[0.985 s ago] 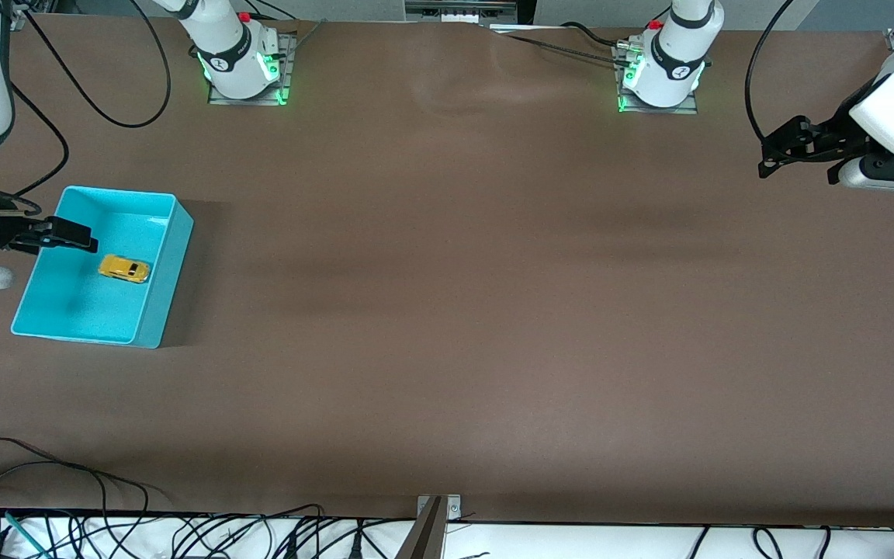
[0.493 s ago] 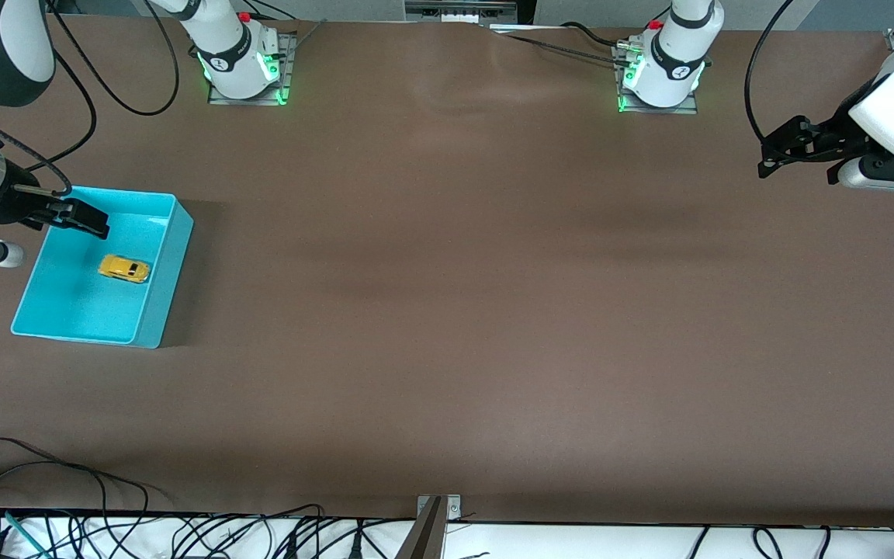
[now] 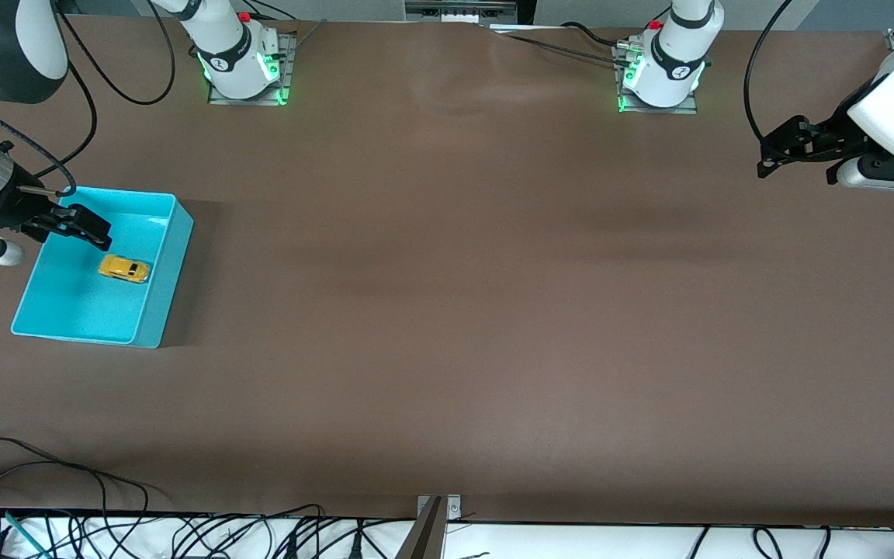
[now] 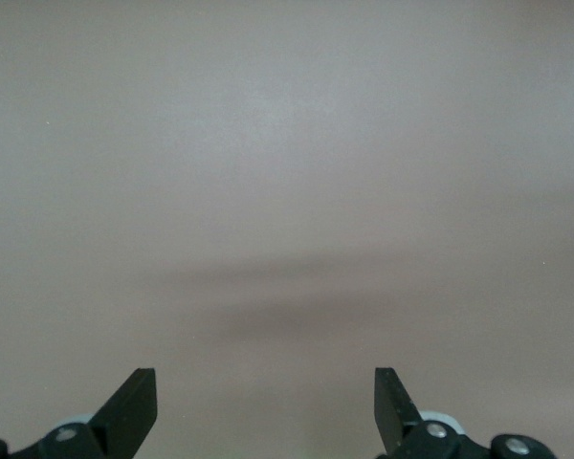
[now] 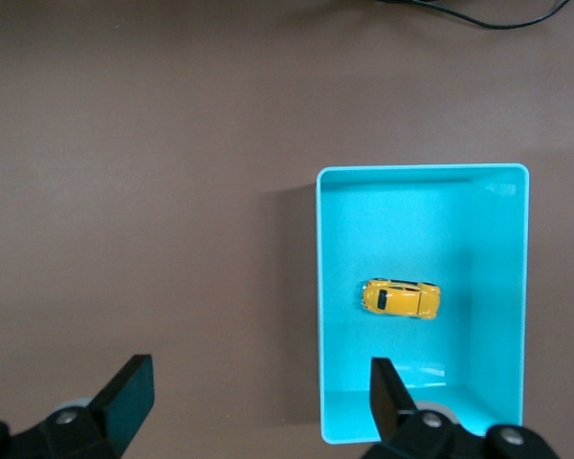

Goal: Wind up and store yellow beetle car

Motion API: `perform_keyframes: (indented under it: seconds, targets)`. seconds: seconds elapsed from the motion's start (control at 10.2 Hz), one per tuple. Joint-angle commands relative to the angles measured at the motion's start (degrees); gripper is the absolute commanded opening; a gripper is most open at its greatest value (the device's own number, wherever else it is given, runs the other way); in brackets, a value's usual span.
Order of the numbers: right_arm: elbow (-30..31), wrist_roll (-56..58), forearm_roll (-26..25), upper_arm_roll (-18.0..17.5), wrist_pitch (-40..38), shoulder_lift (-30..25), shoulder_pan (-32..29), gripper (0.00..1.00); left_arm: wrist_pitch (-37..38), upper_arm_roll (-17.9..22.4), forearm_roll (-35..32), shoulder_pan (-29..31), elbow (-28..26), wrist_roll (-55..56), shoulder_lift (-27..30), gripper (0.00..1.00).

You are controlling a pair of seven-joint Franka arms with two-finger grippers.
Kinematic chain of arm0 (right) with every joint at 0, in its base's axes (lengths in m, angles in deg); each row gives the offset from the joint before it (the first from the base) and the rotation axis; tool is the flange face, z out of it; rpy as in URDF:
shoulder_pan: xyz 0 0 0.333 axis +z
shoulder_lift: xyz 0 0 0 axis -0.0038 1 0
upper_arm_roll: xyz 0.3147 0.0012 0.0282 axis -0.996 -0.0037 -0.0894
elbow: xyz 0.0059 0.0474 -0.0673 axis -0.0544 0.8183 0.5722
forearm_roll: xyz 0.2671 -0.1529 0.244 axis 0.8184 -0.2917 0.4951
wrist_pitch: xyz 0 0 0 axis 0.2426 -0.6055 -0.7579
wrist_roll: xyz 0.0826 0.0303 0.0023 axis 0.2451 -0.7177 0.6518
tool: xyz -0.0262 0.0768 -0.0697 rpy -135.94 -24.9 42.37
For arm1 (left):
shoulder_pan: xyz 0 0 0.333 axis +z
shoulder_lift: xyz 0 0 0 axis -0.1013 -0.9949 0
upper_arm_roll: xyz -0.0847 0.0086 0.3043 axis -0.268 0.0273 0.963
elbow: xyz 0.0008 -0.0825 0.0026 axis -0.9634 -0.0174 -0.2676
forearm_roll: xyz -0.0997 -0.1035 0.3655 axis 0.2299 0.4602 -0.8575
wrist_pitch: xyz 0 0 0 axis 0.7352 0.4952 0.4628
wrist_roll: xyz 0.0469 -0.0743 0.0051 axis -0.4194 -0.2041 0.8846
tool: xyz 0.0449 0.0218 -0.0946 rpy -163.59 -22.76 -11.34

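Note:
The yellow beetle car point(image 3: 124, 269) lies on its wheels inside a turquoise bin point(image 3: 164, 286) at the right arm's end of the table. My right gripper point(image 3: 76, 223) hangs open and empty above the bin's edge that is farther from the front camera. In the right wrist view the car point(image 5: 401, 298) sits mid-bin point(image 5: 421, 173). There the right gripper point(image 5: 258, 392) has one finger over the bin's wall and one over bare table. My left gripper point(image 3: 765, 155) waits open over bare table at the left arm's end. In its own view the left gripper point(image 4: 266, 402) holds nothing.
Both arm bases point(image 3: 241, 66) point(image 3: 660, 74) stand with green lights along the table's edge farthest from the front camera. Loose cables point(image 3: 43, 497) and a metal bracket point(image 3: 438, 508) lie at the edge nearest that camera. Brown tabletop point(image 3: 447, 310) spreads between the bin and the left arm.
The right arm has swung, carrying its open gripper a little farther in over the bin's edge. The car, the bin and the left arm have not moved.

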Motion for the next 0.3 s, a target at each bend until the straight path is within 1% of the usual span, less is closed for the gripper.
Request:
perform_keyframes:
  seconds: [0.0, 0.2]
  targets:
    - [0.9, -1.9, -0.4, -0.3, -0.1, -1.6, 0.9, 1.0, 1.4, 0.1, 0.0, -0.3, 2.2, 0.5, -0.9, 1.0]
    - [0.9, -2.9, -0.4, -0.2, -0.4, -1.4, 0.9, 1.0, 1.4, 0.1, 0.0, -0.3, 2.2, 0.5, -0.9, 1.0]
